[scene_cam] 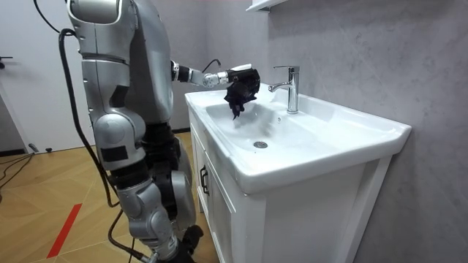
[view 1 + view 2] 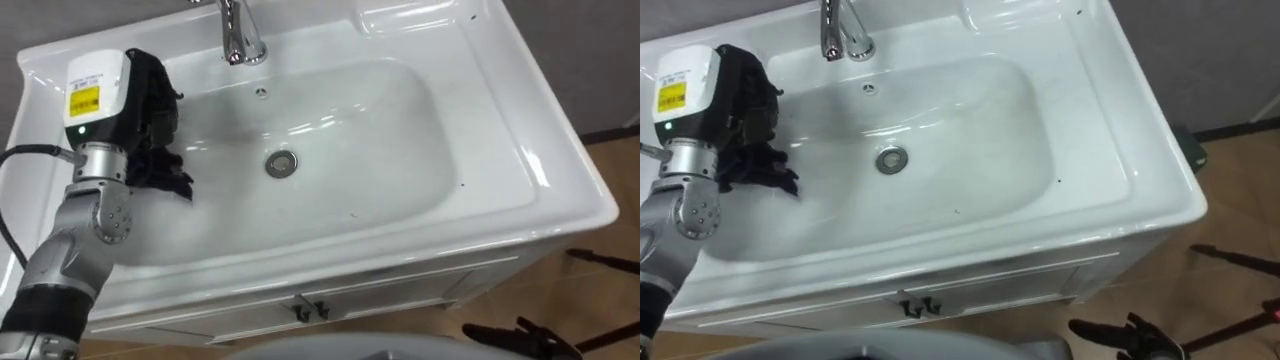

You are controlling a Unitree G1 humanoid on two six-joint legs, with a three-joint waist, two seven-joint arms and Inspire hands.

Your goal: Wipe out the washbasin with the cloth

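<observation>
Left eye view, nearest first: the white cabinet [image 2: 400, 290] under the basin carries two small dark handles [image 2: 310, 310] side by side at its top edge. Above it runs the front rim of the basin [image 2: 500, 120], rounded at its right corner. My left hand [image 2: 120, 95] sits over the left slope of the bowl, near the left rim, with its fingers curled round a black cloth [image 2: 165, 170] that hangs in folds below them. I cannot tell whether the cloth touches the porcelain. A yellow sticker on the hand's white back has print too small to read. To the right, the bowl lies bare past the drain [image 2: 282, 163] to a broad flat rim. Farther back are the overflow hole [image 2: 262, 92] and the chrome faucet [image 2: 240, 35].
</observation>
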